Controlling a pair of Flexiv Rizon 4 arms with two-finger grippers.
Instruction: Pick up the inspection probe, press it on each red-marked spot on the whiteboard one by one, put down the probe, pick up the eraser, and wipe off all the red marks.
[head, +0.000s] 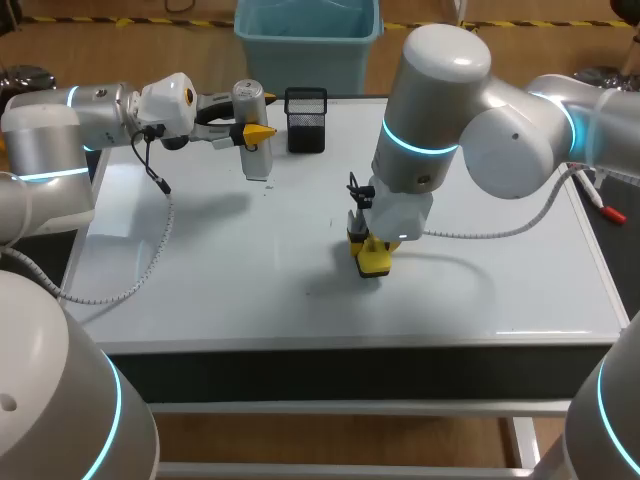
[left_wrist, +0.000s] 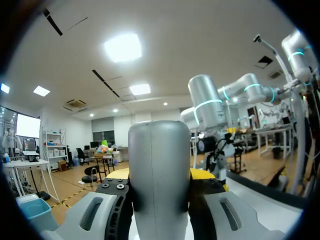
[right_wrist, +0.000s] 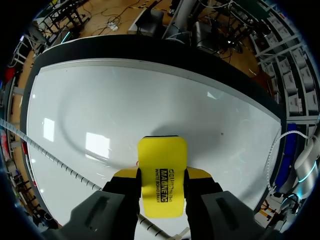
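Eraser (right_wrist: 161, 175): yellow block, clamped from two sides by the right gripper (head: 368, 250). It is held flat-face down on the whiteboard (head: 480, 290), near the middle, so that the wiping face meets the surface.
Inspection probe (head: 252, 130): grey cylinder, held upright at the board's far side, just beside the black mesh pen holder (head: 305, 120). It is held clear of the board.
Left gripper (head: 258, 115): closed around the probe's body and held sideways, so the probe is kept vertical and well apart from the eraser.
Red marks: none can be made out on the board; only a small dark speck (head: 308, 292) is seen near the eraser.
Stage: wiping is judged under way or nearly done, though the probe has not been put down.
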